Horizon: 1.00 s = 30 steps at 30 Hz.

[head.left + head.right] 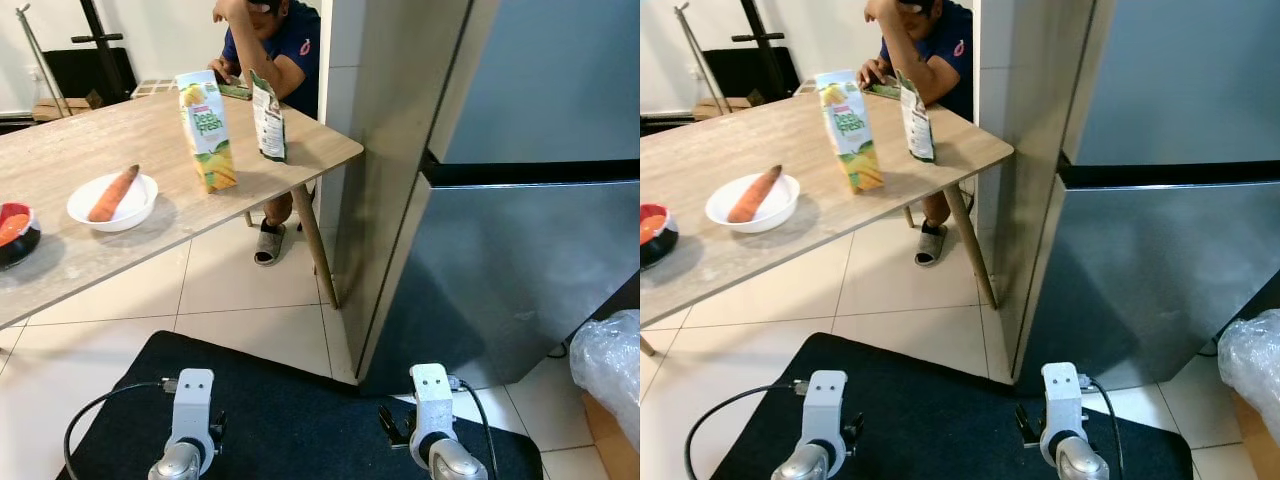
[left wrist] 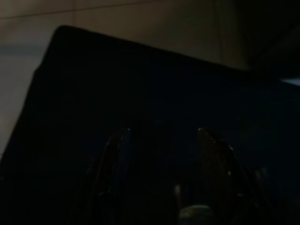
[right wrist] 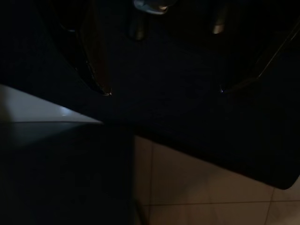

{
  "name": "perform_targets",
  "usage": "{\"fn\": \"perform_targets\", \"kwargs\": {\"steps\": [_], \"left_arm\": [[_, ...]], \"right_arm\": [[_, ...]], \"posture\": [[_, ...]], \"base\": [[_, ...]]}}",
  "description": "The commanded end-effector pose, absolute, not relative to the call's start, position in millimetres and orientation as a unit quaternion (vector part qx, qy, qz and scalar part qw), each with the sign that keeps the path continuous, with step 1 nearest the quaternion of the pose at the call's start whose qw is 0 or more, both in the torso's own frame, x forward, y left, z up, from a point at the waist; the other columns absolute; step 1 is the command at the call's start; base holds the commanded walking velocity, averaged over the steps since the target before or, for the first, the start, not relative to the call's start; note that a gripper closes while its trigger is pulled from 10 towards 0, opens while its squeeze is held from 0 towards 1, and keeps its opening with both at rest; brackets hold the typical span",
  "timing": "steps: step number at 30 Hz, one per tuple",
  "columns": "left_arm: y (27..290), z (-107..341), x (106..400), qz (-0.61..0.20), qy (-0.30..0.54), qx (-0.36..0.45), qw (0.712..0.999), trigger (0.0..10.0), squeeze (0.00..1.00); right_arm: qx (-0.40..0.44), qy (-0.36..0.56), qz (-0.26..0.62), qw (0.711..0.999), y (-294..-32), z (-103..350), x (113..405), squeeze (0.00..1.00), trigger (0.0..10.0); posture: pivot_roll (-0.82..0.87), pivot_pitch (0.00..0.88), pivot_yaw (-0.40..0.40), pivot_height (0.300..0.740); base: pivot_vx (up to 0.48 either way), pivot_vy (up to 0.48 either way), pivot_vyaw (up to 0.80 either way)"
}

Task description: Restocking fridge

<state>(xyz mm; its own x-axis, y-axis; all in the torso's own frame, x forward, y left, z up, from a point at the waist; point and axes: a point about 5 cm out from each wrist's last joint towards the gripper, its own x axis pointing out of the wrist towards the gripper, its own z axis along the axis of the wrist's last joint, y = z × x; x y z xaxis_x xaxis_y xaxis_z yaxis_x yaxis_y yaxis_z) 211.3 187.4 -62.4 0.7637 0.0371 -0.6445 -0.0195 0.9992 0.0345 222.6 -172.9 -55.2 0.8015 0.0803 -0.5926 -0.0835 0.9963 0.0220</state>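
The steel fridge (image 1: 520, 200) stands at the right with both doors closed. On the wooden table (image 1: 60, 160) to the left stand a juice carton (image 1: 207, 130) and a green-and-white snack bag (image 1: 268, 118). A carrot (image 1: 113, 193) lies in a white bowl (image 1: 135, 212). Both my arms hang low over a black mat (image 1: 290, 410), the left arm (image 1: 190, 430) and the right arm (image 1: 435, 420) far from the table. In the dim wrist views my left gripper (image 2: 164, 131) and right gripper (image 3: 164, 91) are open and hold nothing.
A person (image 1: 275, 45) sits at the table's far end, feet in slippers (image 1: 270, 243) under it. A dark bowl (image 1: 15, 235) with something red sits at the table's left edge. A plastic-wrapped bundle (image 1: 608, 365) lies on the floor by the fridge's right.
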Motion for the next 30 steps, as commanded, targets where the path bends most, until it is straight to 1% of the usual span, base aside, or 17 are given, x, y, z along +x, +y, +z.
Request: {"fn": "perform_targets", "kwargs": {"steps": [1,9,22,26,30], "left_arm": [[188.0,-63.1,210.4,0.019,0.346,0.011,0.938,10.0,0.00],[188.1,-62.8,210.5,0.017,0.345,0.018,0.938,10.0,0.00],[185.7,-63.9,208.2,0.011,0.343,0.005,0.939,10.0,0.00],[185.8,-65.2,207.5,0.014,0.353,0.004,0.936,10.0,0.00],[186.2,-65.4,207.5,0.015,0.354,0.005,0.935,10.0,0.00]], "right_arm": [[0.000,0.317,0.035,0.948,-176.3,-57.1,219.2,0.00,10.0],[0.000,0.316,0.035,0.948,-176.1,-57.0,219.2,0.00,10.0],[-0.002,0.319,0.036,0.947,-176.1,-57.4,219.0,0.00,10.0],[-0.002,0.319,0.037,0.947,-175.8,-57.3,219.3,0.00,10.0],[-0.002,0.320,0.037,0.947,-175.5,-57.3,219.5,0.00,10.0]], "posture": [[-0.15,0.033,0.041,0.740],[-0.15,0.036,0.040,0.740],[-0.15,0.042,0.039,0.740],[-0.15,0.042,0.039,0.740],[-0.15,0.042,0.039,0.740]], "base": [[0.000,0.000,0.00],[0.000,0.000,0.00],[0.000,0.000,0.00],[0.000,0.000,0.00],[0.000,0.266,0.00]]}}
